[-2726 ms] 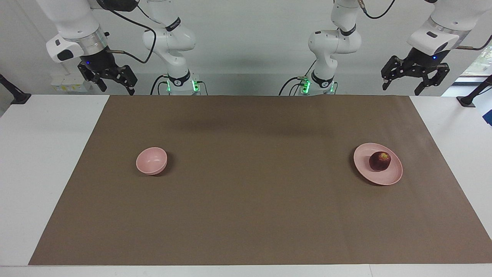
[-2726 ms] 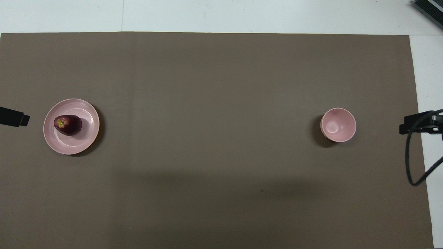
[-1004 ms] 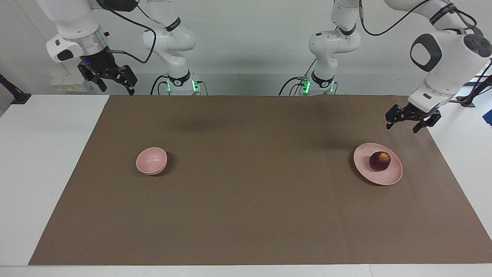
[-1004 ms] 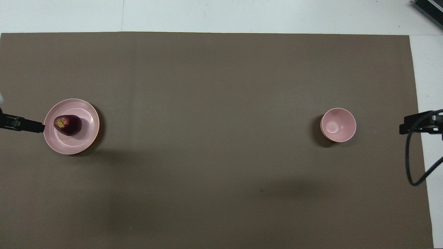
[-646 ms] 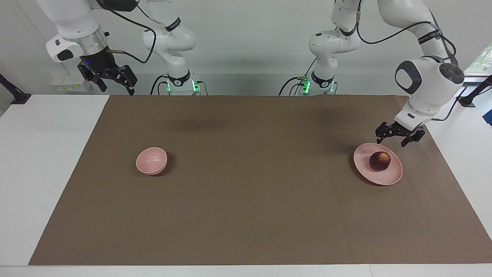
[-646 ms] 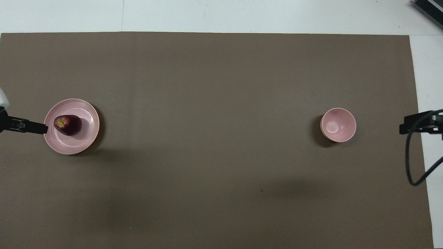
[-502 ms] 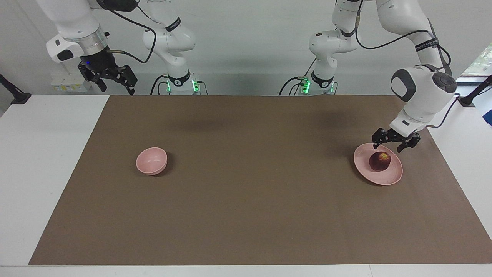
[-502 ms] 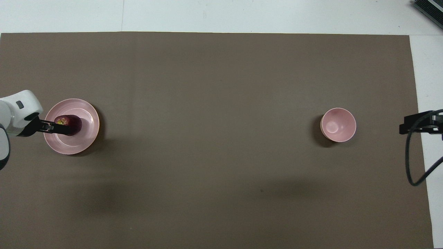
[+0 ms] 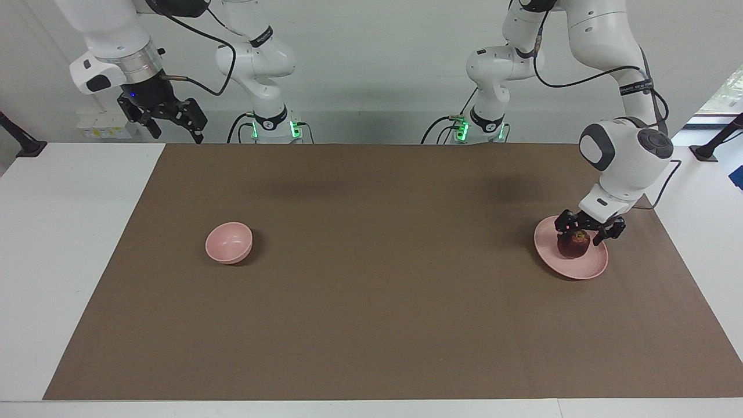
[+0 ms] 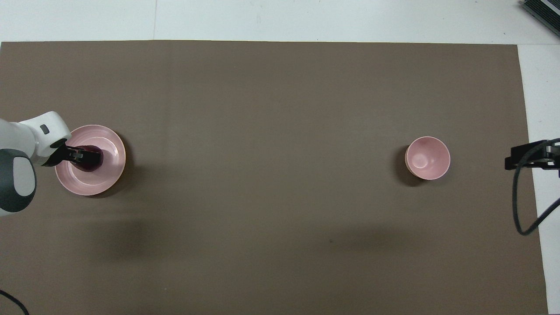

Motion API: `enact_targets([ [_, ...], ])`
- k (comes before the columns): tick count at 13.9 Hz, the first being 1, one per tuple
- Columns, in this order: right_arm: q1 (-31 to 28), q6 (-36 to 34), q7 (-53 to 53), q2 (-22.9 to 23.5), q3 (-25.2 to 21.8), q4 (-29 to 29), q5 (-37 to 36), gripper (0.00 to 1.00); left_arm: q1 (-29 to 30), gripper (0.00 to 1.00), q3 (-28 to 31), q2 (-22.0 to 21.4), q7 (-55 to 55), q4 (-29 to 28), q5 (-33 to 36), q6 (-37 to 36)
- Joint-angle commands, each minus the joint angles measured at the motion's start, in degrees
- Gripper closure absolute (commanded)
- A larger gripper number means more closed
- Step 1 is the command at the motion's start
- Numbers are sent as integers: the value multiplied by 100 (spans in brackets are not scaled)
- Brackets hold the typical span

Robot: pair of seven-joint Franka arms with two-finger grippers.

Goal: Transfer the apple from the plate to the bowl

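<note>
Brown mat (image 9: pixel 371 302) covering most of the white table (image 9: pixel 64 244), whose bare surface shows as a strip at each end. The broad middle of the mat, between the two dishes, lies open, as does the whole band along the edge farthest from the robots.

Plate (image 9: pixel 580 268), pale pink and shallow, toward the left arm's end of the mat and inside the mat's border. Bowl (image 9: pixel 228 242), small and deep, toward the right arm's end, well apart from the plate and with free mat on every side.

Left gripper (image 9: pixel 588 232), lowered over the plate, its fingers spread wide and standing on either side of the apple's upper half; whether the fingers touch the fruit cannot be told. In the overhead view the gripper's black body covers most of the fruit.

Right gripper (image 9: pixel 176 128), raised above the table at the right arm's end, waiting, its jaws parted and holding nothing.

Apple (image 9: pixel 573 247), dark red, resting on the plate near its centre, unlifted.
</note>
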Motion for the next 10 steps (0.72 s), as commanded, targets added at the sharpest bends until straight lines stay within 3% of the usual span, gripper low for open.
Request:
enact_targets([
  [1,-43,17,-154,-58,19,-56,40,0,-2,0,36,-46,58,-124,-90,81],
  [2,-43,17,-154,-58,19,-56,40,0,6,0,36,-64,23,-160,-90,72],
  [3,-43,9,-154,-58,19,-56,40,0,-20,9,36,-73,23,-169,-90,54],
  [6,-43,17,-154,-58,19,-56,40,0,-90,71,36,-73,14,-160,-90,-25],
  [7,-43,17,-162,-58,19,-56,40,0,-90,84,36,-73,110,-143,-90,-25],
  [10,-43,17,-154,-58,19,-56,40,0,-90,99,36,-64,163,-116,-81,-25],
])
